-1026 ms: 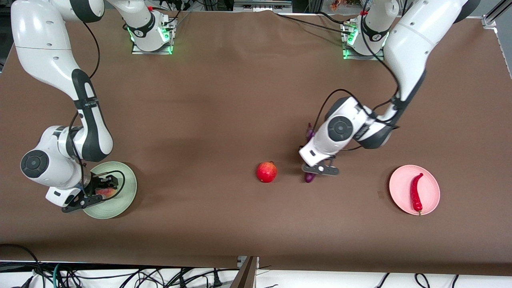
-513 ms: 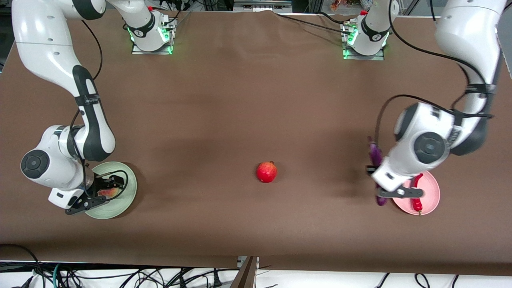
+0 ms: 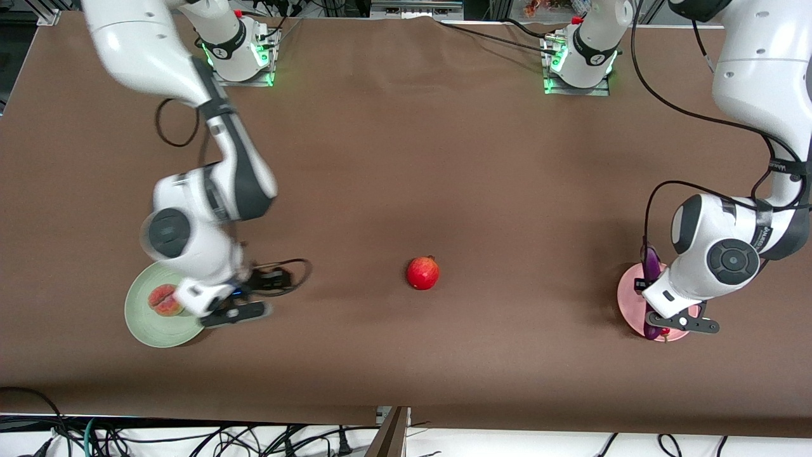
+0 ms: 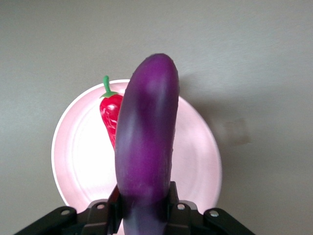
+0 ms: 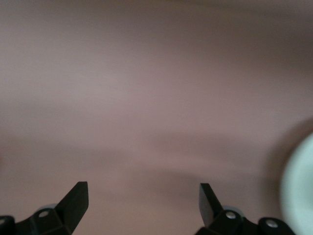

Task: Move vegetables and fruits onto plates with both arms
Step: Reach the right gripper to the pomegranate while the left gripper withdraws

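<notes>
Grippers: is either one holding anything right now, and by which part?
The left gripper grips the eggplant near its middle, over the pink plate. The right gripper is open and empty beside the green plate.

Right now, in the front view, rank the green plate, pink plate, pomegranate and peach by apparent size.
1. Green plate, largest.
2. Pink plate, somewhat smaller, partly hidden by the left claw holding the eggplant.
3. Pomegranate and peach: look alike, so no ranking; the right arm covers the peach's edge.
</notes>
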Action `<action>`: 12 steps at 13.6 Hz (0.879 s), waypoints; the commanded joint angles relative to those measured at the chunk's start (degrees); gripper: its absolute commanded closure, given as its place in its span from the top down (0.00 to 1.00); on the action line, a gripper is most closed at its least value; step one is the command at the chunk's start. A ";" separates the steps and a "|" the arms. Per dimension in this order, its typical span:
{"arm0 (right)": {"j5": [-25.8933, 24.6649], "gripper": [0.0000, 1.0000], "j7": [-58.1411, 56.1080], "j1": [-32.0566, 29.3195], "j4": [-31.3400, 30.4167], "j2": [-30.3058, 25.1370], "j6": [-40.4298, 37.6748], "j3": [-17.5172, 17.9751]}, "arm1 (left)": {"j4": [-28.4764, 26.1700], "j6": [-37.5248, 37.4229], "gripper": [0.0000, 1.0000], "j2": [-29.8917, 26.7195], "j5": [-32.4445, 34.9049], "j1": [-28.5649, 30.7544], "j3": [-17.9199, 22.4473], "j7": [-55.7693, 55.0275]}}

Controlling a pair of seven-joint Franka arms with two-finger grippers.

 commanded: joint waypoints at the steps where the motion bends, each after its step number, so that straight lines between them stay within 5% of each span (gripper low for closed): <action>1: -0.16 1.00 12.14 6.72 1.37 3.03 6.55 -0.20 | 0.02 1.02 0.38 1.34 1.03 0.88 -0.51 1.70; 3: -0.25 1.00 16.48 9.10 1.29 5.14 13.23 -0.20 | -0.07 1.11 0.91 2.13 0.94 0.96 -0.51 1.70; 4: -0.16 1.00 17.36 10.42 1.29 5.94 15.00 -0.20 | 0.19 1.02 1.00 1.96 0.94 0.96 -0.51 1.70; 9: -0.51 1.00 24.40 16.93 1.90 10.51 26.25 -1.70 | 0.81 -0.29 1.00 -1.54 0.59 1.67 -1.13 1.35; 12: -0.51 1.00 27.29 20.09 1.90 11.57 27.14 -2.83 | 1.07 -7.74 1.00 -7.68 -1.51 1.58 -2.88 1.44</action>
